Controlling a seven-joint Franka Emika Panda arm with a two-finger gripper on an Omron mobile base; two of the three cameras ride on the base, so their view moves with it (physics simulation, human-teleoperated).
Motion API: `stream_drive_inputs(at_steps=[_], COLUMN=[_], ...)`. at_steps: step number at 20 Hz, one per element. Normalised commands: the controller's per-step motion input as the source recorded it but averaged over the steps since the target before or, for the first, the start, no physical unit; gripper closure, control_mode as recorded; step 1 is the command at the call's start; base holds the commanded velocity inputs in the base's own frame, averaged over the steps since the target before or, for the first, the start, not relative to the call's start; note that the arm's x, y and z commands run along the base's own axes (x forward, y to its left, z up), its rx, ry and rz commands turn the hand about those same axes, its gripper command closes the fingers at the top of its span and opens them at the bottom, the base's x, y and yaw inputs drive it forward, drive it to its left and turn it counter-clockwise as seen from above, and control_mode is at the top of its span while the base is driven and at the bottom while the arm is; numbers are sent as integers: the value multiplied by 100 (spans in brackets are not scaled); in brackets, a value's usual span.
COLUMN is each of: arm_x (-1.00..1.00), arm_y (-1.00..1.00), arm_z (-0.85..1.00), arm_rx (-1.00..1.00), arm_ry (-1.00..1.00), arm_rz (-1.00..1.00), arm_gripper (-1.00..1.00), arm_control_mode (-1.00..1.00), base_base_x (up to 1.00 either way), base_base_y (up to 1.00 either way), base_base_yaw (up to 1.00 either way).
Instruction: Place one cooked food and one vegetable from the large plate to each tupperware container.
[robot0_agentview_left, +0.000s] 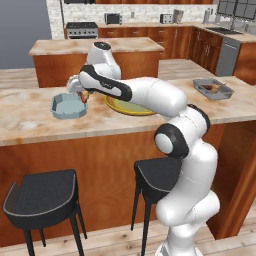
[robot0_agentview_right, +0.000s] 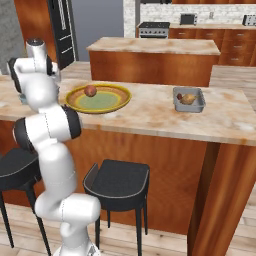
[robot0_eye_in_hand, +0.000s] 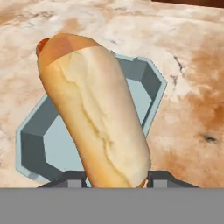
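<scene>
Holding a hot dog (robot0_eye_in_hand: 94, 113) upright between the two tips of the tool (robot0_eye_in_hand: 116, 177), clamped near its lower end, sausage end peeking out at the upper left of the hand view. Hanging directly over the pale blue container (robot0_eye_in_hand: 144, 94), not yet touching its floor; in the left base view, sitting at left of centre with the tool (robot0_agentview_left: 84, 95) at the container's (robot0_agentview_left: 68, 106) right rim.

Judging progress: roughly past halfway. Dark grey container (robot0_agentview_left: 214, 88) at the right of the left base view already carrying food, apparently two pieces, though too small to name. Pale blue container looking bare inside. Remaining, by this reading: lowering and releasing the hot dog, then fetching one more item from the large plate (robot0_agentview_right: 98, 98).

Showing in the right base view, but hidden behind the arm in the left one: a single round reddish item (robot0_agentview_right: 90, 90) resting toward the upper left of the plate's green centre, probably the last vegetable. Offering the container's interior in the hand view; giving the spread along the bench (robot0_agentview_left: 30, 117) in the base views.
</scene>
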Motion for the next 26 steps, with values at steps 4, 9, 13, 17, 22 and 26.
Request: stream_drive_inputs(at_steps=[4,9,13,17,22,26], arm_x=[53,34,0,0,19,7], arm_y=[43,35,17,-6,-11,-11], arm_z=[-38,-25,-16,-16,-61,-22], arm_rx=[0,0,0,0,2,12], arm_ry=[8,4,0,0,0,-12], arm_rz=[5,4,2,0,0,2], arm_gripper=[100,100,100,-100,-100,-100], arm_control_mode=[-100,-100,-100,-100,-100,-100], base_base_x=[0,0,0,0,0,0], base_base_y=[0,0,0,0,0,0], base_base_yaw=[0,0,0,0,0,0])
